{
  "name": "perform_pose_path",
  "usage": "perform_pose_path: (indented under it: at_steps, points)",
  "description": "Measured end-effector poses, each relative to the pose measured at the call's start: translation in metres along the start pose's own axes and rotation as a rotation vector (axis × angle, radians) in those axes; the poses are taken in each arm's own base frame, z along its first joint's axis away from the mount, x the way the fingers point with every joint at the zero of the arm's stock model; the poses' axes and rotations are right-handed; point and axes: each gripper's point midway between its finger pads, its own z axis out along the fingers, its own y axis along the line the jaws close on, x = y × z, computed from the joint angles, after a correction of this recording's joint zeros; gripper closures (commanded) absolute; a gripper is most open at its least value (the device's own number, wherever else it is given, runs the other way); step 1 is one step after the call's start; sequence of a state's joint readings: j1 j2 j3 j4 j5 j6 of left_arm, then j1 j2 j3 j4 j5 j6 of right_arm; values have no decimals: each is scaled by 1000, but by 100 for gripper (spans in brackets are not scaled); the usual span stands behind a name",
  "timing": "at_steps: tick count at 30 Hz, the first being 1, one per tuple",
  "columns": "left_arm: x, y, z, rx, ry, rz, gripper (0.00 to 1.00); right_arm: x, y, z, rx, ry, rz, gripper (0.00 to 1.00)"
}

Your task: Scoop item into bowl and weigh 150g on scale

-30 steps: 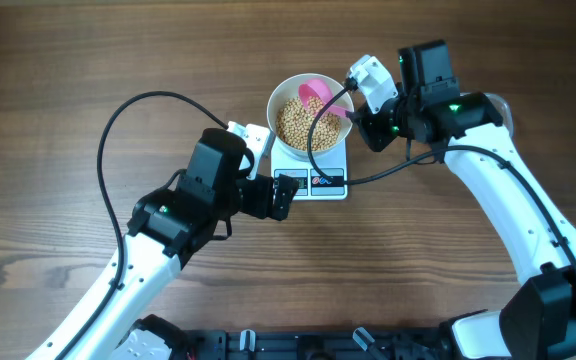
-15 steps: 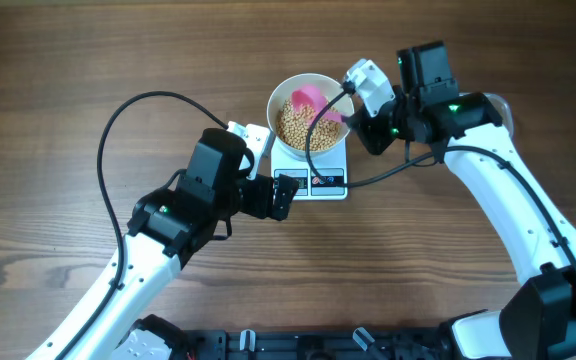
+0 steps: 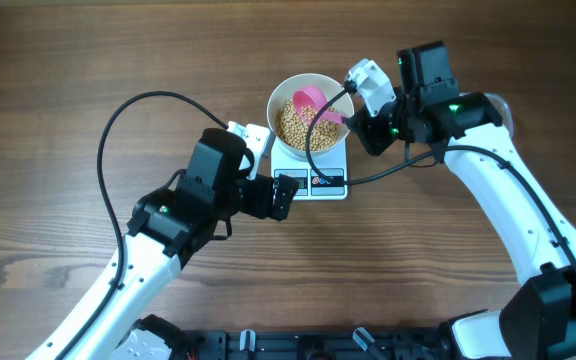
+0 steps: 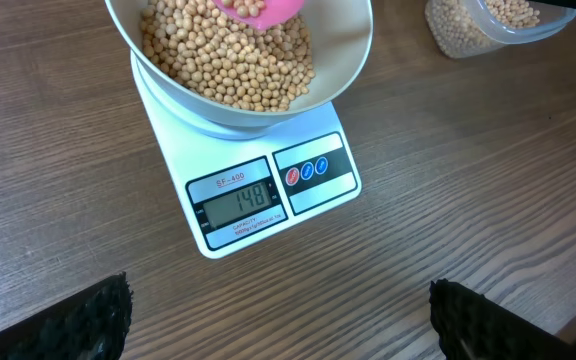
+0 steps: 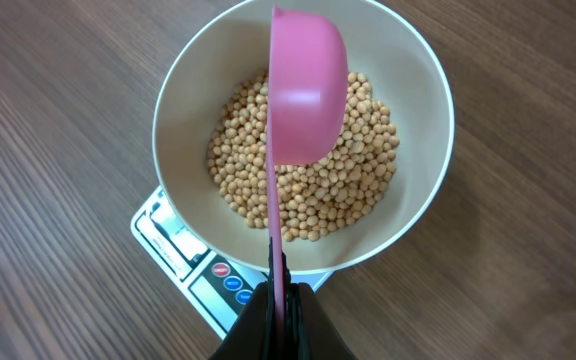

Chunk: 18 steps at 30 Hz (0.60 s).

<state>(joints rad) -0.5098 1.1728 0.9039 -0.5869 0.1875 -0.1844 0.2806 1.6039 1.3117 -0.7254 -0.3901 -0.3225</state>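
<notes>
The right gripper (image 5: 282,312) clamps the handle of the scoop (image 5: 307,92), which is held on edge over the bowl (image 5: 190,112) on the scale (image 4: 320,202). The beans (image 5: 340,192) read just under target. Shake in a few beans at a time and watch the display. The left gripper (image 4: 283,325) hangs open near the scale.

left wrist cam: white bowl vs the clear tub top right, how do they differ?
The bowl is opaque white and round; the tub is clear plastic and only partly in frame. The bowl sits on the scale; the tub sits on the table. A pink scoop is over the bowl; none shows at the tub. Both hold tan beans.
</notes>
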Motion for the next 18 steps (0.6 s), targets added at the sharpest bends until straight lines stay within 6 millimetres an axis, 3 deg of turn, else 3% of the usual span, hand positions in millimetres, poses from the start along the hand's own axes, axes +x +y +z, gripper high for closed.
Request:
perform_pose_path:
  at_steps: [8,18]
  points:
    - [0,0,0,0,0,0,0,-2,5,0,-32,-9,121,96]
    - [0,0,0,0,0,0,0,-6,10,0,-62,-27,130,96]
